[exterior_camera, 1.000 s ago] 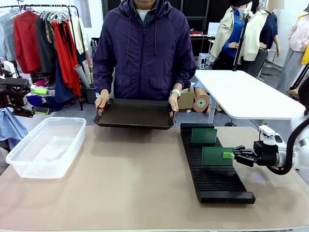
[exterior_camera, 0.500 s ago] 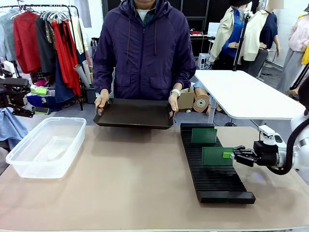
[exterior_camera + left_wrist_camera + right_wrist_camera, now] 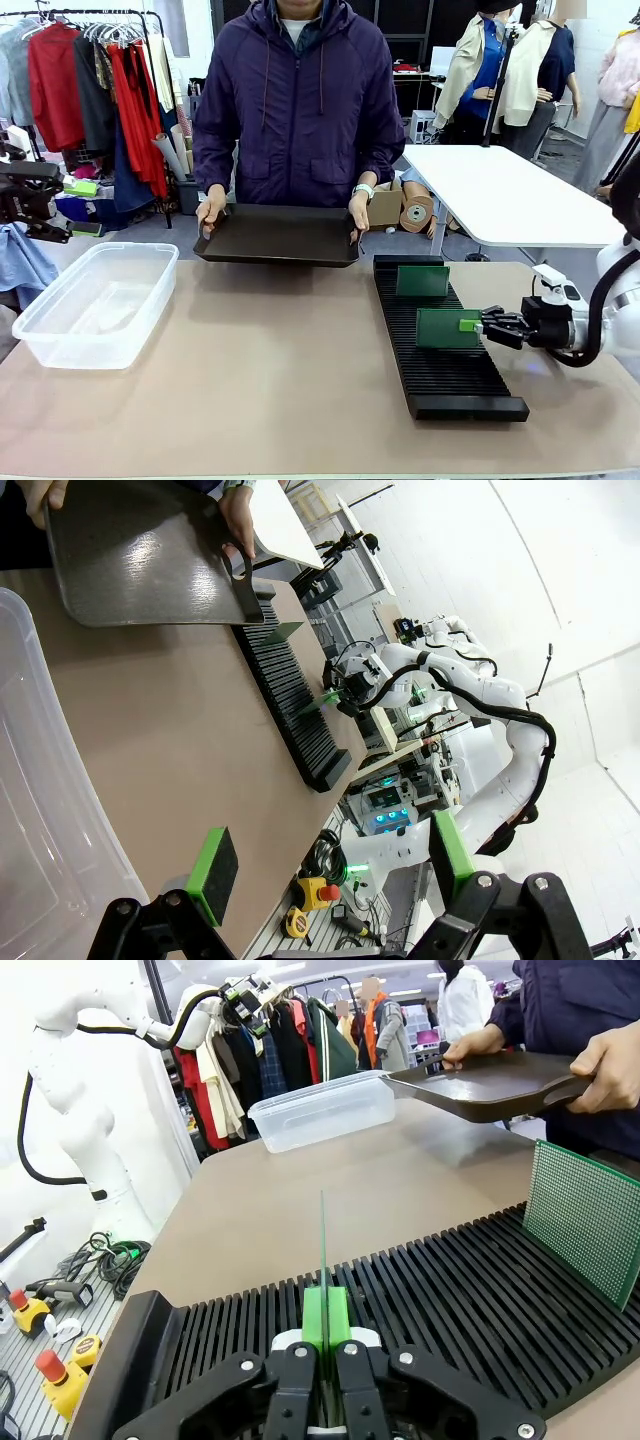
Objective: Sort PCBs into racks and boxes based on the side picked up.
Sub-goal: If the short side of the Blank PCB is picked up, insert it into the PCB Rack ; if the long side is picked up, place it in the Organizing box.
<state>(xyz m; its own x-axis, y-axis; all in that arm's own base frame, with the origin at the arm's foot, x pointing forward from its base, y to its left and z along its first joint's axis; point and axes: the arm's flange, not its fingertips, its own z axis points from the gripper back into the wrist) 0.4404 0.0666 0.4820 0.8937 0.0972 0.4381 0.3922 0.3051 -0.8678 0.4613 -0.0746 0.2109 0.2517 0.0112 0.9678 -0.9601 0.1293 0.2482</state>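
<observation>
A green PCB (image 3: 447, 328) stands upright on edge over the slots of the black rack (image 3: 440, 365), clenched at its right-hand edge by the right gripper (image 3: 472, 325), whose jaws are pressed flat on the board. In the right wrist view this held board (image 3: 323, 1245) shows only as a thin vertical line rising from between the green pads, with the ribbed slots running roughly in line with it beneath; whether its lower edge is seated in a slot cannot be told. A second PCB (image 3: 422, 281) stands upright in the rack nearer the far end, well apart from the first; the wrist view shows its dotted, lighter face (image 3: 585, 1218), a detail the front view does not give.

The rack lies lengthwise on the right half of the brown worktop (image 3: 260, 380). At the far edge a person holds a flat dark tray (image 3: 280, 236) with a hand at each end. The clear box (image 3: 95, 303) sits on the left side of the worktop. The left gripper (image 3: 325, 865) hangs beside the box rim with its jaws spread wide, nothing between them; its wrist view looks across the worktop to the tray, rack and right arm.
</observation>
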